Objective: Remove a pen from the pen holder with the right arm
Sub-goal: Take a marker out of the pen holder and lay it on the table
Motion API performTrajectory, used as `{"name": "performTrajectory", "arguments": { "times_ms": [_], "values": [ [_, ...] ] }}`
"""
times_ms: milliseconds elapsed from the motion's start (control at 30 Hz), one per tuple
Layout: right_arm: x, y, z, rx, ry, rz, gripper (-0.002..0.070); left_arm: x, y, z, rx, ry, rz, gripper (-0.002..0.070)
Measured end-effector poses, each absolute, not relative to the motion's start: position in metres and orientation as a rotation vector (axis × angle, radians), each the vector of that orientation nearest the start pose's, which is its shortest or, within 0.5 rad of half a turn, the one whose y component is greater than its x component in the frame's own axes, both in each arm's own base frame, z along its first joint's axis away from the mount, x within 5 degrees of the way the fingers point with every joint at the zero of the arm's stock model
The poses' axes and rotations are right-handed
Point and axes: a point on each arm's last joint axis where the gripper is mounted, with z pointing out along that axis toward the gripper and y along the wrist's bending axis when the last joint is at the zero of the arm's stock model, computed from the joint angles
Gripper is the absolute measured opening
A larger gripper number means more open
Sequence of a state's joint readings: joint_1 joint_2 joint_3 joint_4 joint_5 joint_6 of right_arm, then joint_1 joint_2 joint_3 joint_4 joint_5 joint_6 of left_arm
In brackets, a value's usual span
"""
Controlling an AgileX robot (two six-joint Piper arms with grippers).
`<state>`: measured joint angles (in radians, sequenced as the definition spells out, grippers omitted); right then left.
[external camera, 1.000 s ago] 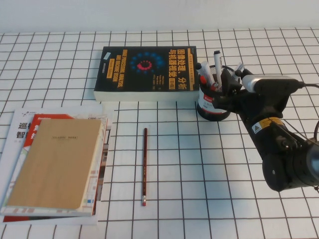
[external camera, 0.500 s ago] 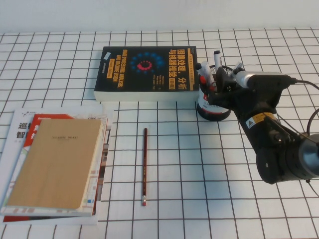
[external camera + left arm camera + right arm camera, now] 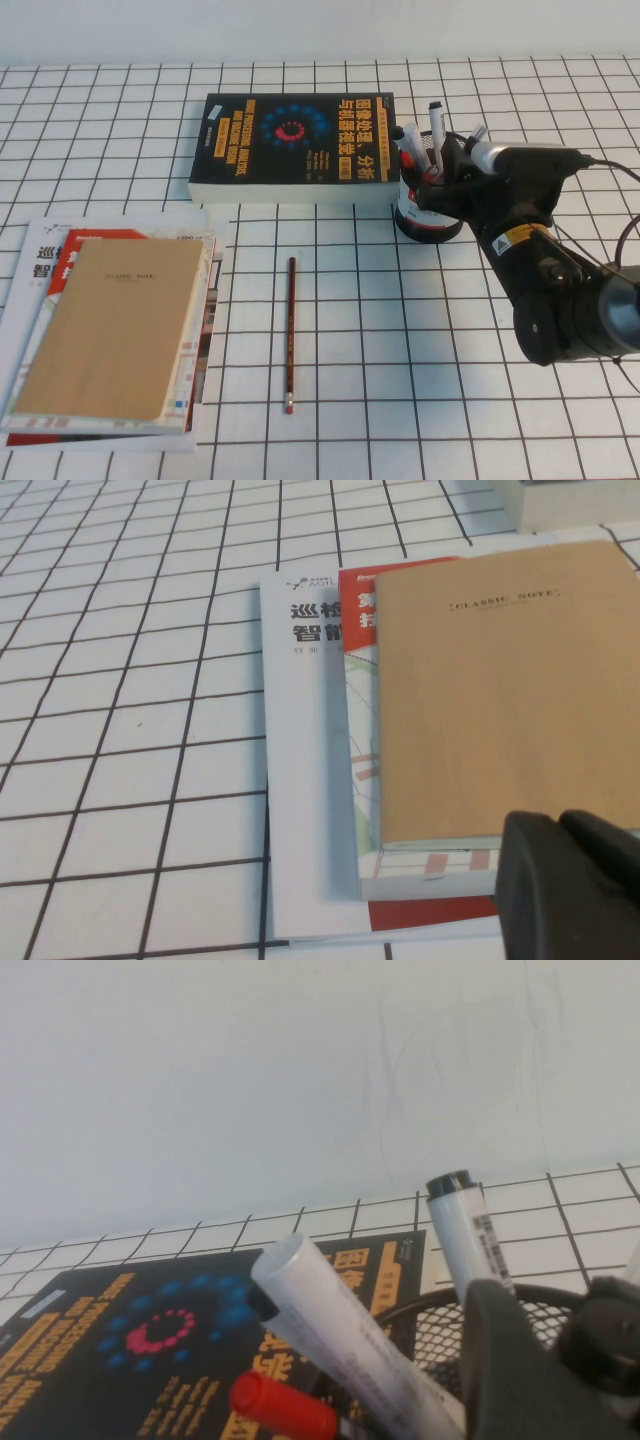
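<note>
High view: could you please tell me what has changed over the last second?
The right gripper moved leftward in among the pens in the black mesh pen holder; whether it grips one is unclear. The dark red pencil and black book stayed put. The left gripper is just short of the tan notebook.

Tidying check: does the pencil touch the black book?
Apart: high view shows bare grid between pencil and black book; right gripper at pen holder, left gripper near notebook.

Setting: robotics lab bench staged as an office desk. Evidence: white tabletop [image 3: 400, 420] ruled in a black grid, bare white wall [image 3: 300, 1060], robot arm [image 3: 545, 300] over it. Desk props: thick book [image 3: 290, 140], stacked notebooks [image 3: 110, 330], mesh pen holder [image 3: 425, 222], loose pencil [image 3: 291, 330].
</note>
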<state>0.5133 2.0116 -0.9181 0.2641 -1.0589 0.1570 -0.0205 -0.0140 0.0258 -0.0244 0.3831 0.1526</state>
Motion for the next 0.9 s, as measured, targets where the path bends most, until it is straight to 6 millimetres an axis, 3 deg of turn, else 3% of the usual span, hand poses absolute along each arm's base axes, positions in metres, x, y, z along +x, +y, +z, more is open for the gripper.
{"name": "performTrajectory", "arguments": {
  "times_ms": [100,300,467,700,900],
  "values": [
    [0.356,0.177,0.164,0.01,1.556,0.463,0.0116,0.052,-0.002,0.171,0.147,1.873,0.067,-0.0004],
    [0.356,0.178,0.168,0.007,1.571,0.468,0.0113,0.052,-0.002,0.171,0.147,1.873,0.067,-0.0004],
    [0.353,0.175,0.187,0.009,1.611,0.476,0.0113,0.052,-0.002,0.171,0.147,1.873,0.067,-0.0004],
    [0.334,0.166,0.248,-0.058,1.565,0.452,0.0113,0.052,-0.002,0.171,0.147,1.873,0.067,-0.0004],
    [0.302,0.153,0.31,-0.097,1.54,0.492,0.0113,0.052,-0.002,0.171,0.147,1.873,0.067,-0.0004]
  ]
}}
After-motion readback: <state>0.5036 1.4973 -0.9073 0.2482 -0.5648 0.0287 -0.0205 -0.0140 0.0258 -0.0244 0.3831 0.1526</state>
